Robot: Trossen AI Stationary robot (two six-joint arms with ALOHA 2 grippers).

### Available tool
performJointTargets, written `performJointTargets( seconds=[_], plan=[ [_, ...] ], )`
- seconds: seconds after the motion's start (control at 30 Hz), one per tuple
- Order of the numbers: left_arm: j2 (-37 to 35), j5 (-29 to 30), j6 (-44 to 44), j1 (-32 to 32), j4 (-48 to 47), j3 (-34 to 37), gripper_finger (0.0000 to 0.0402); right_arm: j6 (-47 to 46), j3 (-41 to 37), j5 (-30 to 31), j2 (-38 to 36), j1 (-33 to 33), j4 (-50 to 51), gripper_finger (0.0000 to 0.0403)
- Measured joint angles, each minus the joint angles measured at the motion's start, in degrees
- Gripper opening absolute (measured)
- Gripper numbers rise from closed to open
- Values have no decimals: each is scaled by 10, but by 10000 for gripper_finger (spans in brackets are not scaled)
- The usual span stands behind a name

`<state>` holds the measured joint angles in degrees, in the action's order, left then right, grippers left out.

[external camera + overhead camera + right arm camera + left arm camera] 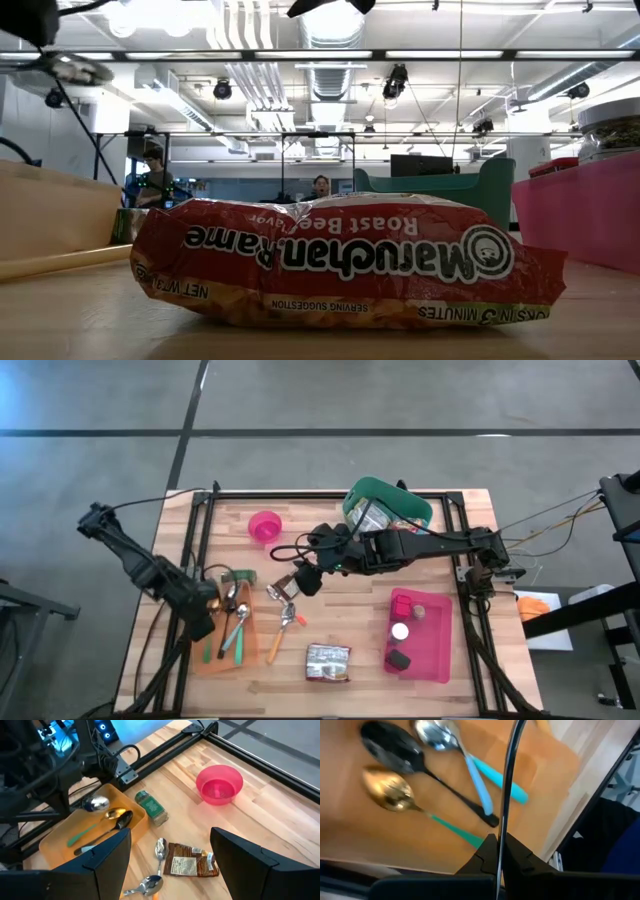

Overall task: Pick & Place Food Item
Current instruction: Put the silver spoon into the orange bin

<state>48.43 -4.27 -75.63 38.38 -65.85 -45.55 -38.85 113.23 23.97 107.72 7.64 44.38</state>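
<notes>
Right gripper (300,576), fingers spread and empty, hovers just at 2 o'clock of the brown packet (191,865). Left gripper (205,622), pressed together, moves over the orange tray (255,645) at 8 o'clock.

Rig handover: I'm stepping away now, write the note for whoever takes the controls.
Left gripper: shut, empty, moving over the orange tray of spoons.
Right gripper: fingers open, empty, above the table's middle, over the small brown snack packet.
Ramen packet lies flat near the table's front edge, untouched.
Pink bowl is empty; pink bin holds a few small items; green basket at the back.
Done: no food item picked yet.
Left: grasp a food item and place it; the target container isn't evident.
</notes>
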Motion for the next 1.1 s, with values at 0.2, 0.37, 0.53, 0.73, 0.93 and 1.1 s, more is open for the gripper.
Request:
performJointTargets(
  seconds=[0.2, 0.37, 0.53, 0.73, 0.93, 1.1],
  plan=[
    [0, 3, -84, 47, 111, 74, 0, -2, 0, 0, 0, 3, 0, 270],
    [0, 12, -153, 57, 158, 131, 0, -15, 0, 0, 0, 6, 0, 270],
    [0, 22, -181, 58, 227, 168, 0, -40, 0, -14, 0, 18, 12, 270],
    [0, 38, -227, 58, 252, 193, 0, -43, 0, -96, 0, 47, 60, 270],
    [1, 44, -276, 58, 258, 216, 0, -77, -11, -123, 1, 83, 116, 270],
    [2, 43, -295, 58, 271, 228, 0, -123, -54, -139, 2, 124, 94, 270]
  ],
)
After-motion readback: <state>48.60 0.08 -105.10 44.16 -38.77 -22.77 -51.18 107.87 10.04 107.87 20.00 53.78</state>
